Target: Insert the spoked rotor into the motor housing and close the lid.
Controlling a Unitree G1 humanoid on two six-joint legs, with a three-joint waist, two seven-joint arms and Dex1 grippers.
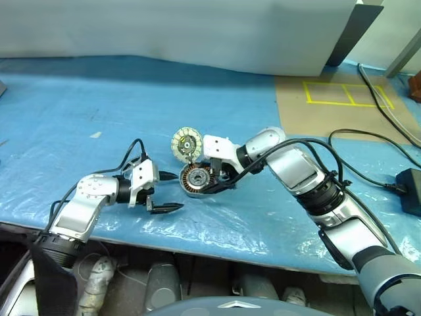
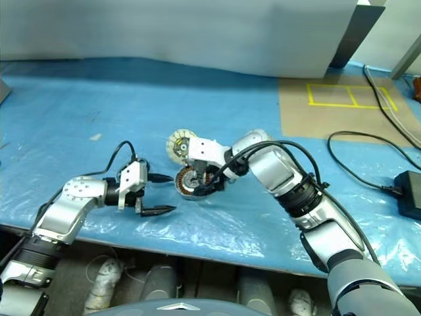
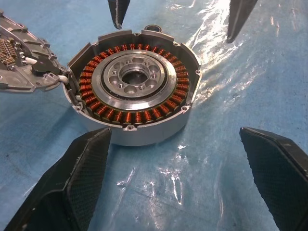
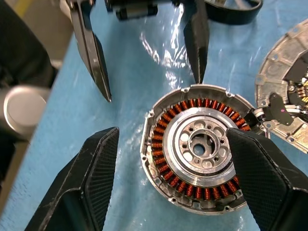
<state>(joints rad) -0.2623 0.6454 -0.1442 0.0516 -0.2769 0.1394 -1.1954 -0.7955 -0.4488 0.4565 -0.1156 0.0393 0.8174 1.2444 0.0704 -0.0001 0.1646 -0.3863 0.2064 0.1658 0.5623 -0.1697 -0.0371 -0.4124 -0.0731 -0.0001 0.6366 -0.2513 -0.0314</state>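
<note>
The motor housing (image 1: 196, 178), a squat silver can ringed with copper windings, lies on the blue table between my two grippers. A grey ring with a holed hub (image 3: 133, 78) sits in its centre; it is the housing's own, not the spoked rotor. The lid (image 1: 187, 143) stands swung open behind the housing, cream dotted face showing, still joined to it (image 4: 284, 108). My right gripper (image 4: 173, 187) hovers open just above the housing, holding nothing. On the housing's other side my left gripper (image 1: 170, 192) is open and apart from it, pointing at it (image 3: 175, 178).
The blue plastic-covered table (image 1: 99, 99) ends in a front edge close below the grippers. At the right, black cables run to a black power brick (image 1: 411, 191). A brown board with yellow tape (image 1: 345, 92) lies at the back right.
</note>
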